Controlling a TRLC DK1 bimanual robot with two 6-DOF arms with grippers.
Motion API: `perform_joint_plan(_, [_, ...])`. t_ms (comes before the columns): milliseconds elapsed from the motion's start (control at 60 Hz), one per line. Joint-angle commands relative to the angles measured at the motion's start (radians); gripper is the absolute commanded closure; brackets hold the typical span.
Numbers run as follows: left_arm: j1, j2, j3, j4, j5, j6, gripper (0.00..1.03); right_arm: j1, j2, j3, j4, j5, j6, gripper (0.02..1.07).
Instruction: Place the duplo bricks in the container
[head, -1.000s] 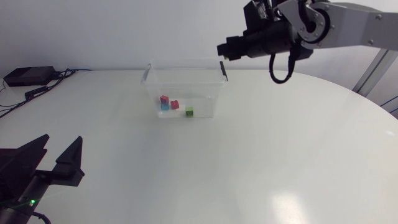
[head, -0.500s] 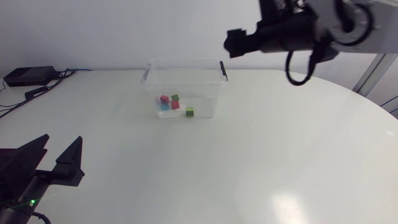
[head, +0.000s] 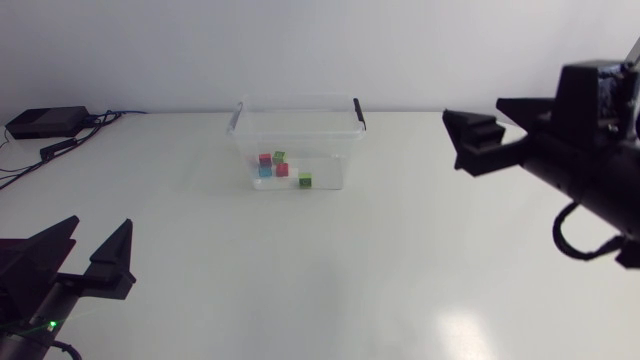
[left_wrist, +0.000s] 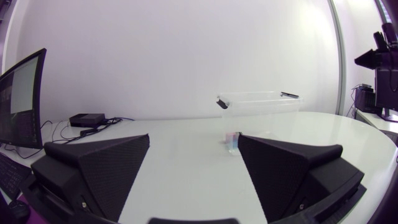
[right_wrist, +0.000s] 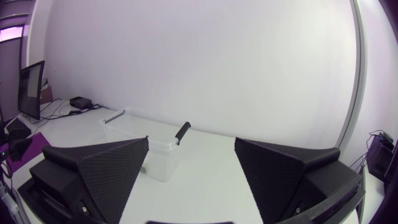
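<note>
A clear plastic container with black handles stands at the table's far middle. Inside lie several duplo bricks: a pink one, a green one, a blue one, a red one and another green one. My right gripper hangs open and empty in the air, well right of the container. The right wrist view shows the container ahead of my right gripper. My left gripper rests open and empty at the near left, with the container far ahead of it.
A black box with cables lies at the table's far left edge. Bare white tabletop spreads between the container and both grippers.
My right gripper opened above the container and a green brick dropped in beside the pink one. The right arm then swung away to the right. The left arm stayed still.
</note>
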Motion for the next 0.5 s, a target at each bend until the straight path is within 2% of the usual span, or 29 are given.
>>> perform_joint_plan(0, [0.0, -0.01, -0.018, 0.004, 0.006, 0.006, 0.04, -0.008, -0.123, -0.157, 0.055, 0.011, -0.051, 0.07])
perform_joint_plan(133, [0.0, -0.01, -0.018, 0.004, 0.006, 0.006, 0.04, -0.013, -0.28, -0.292, 0.057, 0.011, -0.078, 0.07])
perform_joint_plan(483, [-0.001, -0.005, -0.018, 0.003, -0.005, -0.016, 0.04, -0.16, -0.476, -0.424, 0.0, -0.036, -0.026, 0.07])
